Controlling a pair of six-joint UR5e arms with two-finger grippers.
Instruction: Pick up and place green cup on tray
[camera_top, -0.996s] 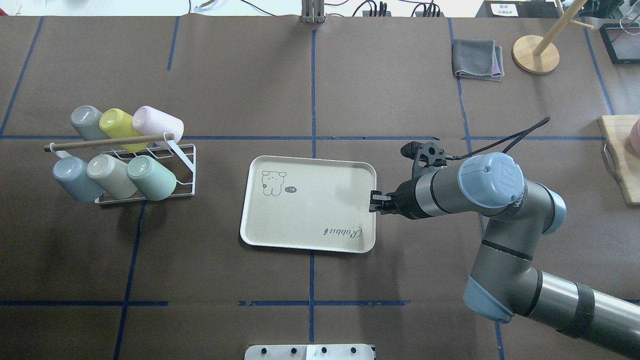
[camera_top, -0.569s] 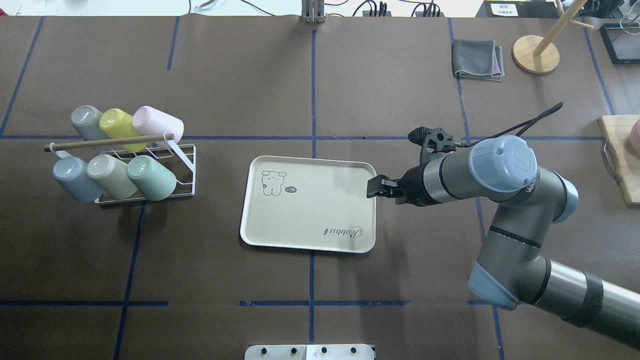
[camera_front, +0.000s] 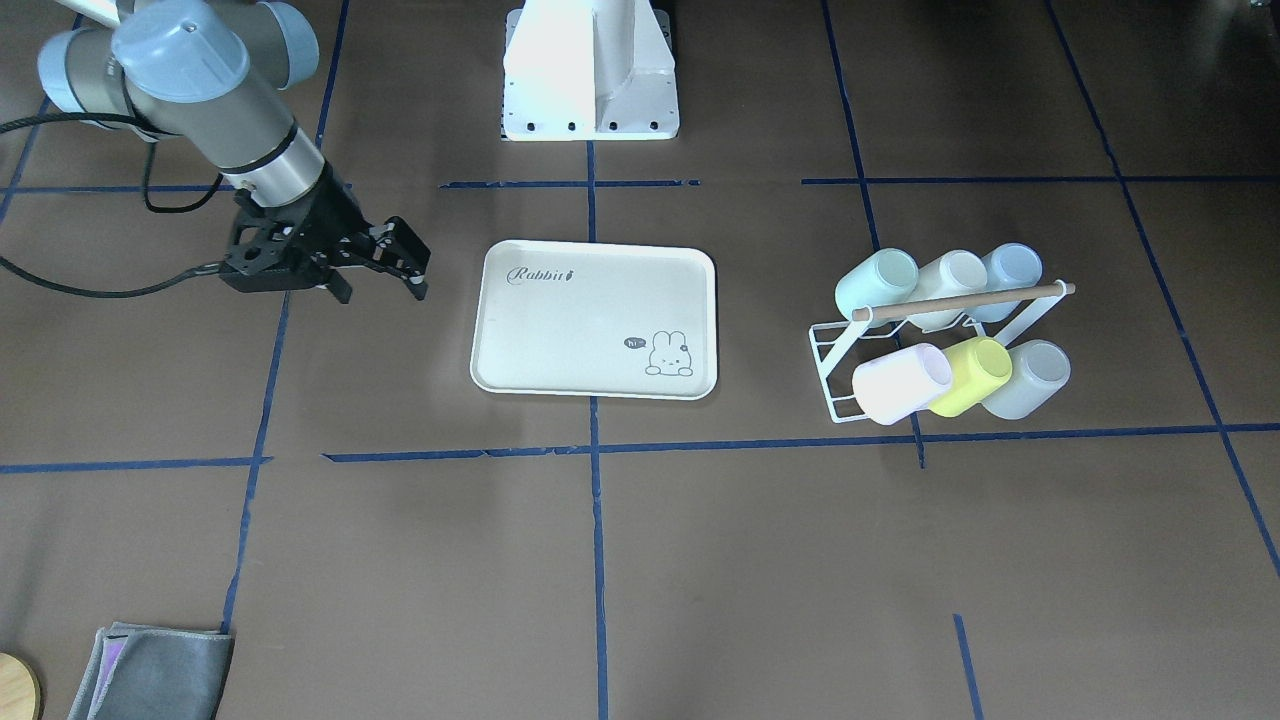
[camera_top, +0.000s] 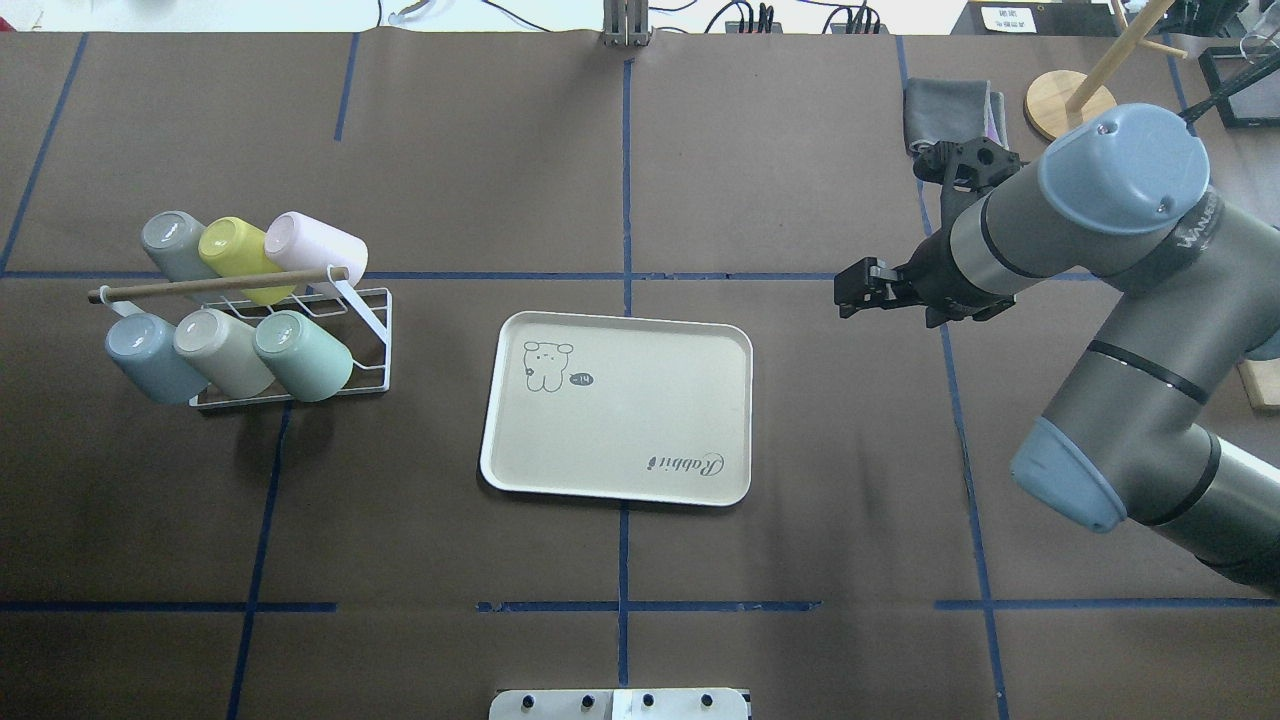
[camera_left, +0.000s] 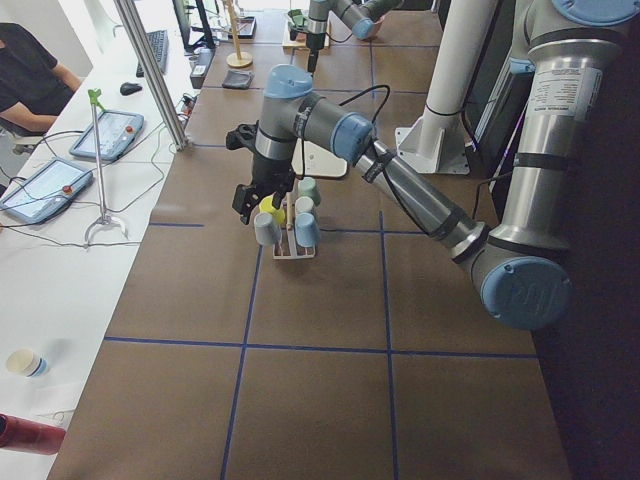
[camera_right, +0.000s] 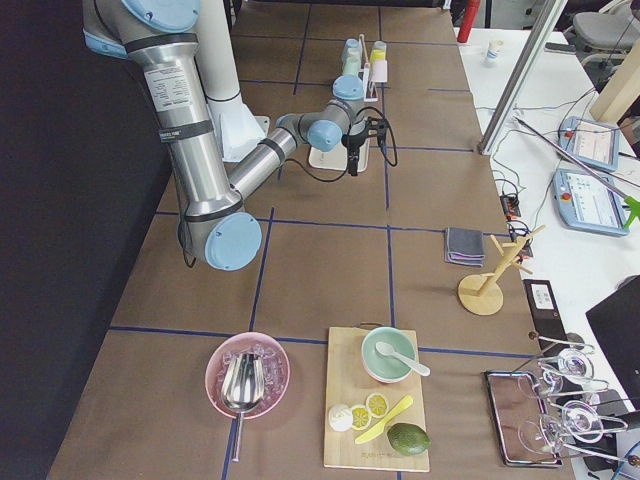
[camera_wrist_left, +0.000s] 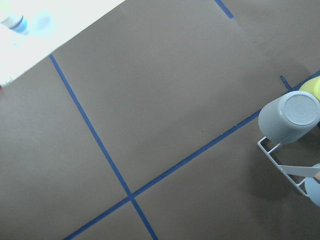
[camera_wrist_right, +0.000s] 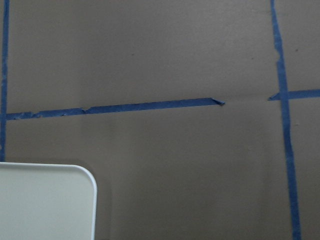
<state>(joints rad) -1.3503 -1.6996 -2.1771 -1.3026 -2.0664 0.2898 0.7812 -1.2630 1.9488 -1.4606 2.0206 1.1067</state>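
My right pincer (camera_top: 846, 292) hangs open and empty, off the tray (camera_top: 620, 440)'s far right corner. The green cup (camera_top: 300, 355) sits in the rack (camera_top: 375, 330).

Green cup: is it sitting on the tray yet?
No, the green cup rests slanted on the white wire rack, well apart from the tray.
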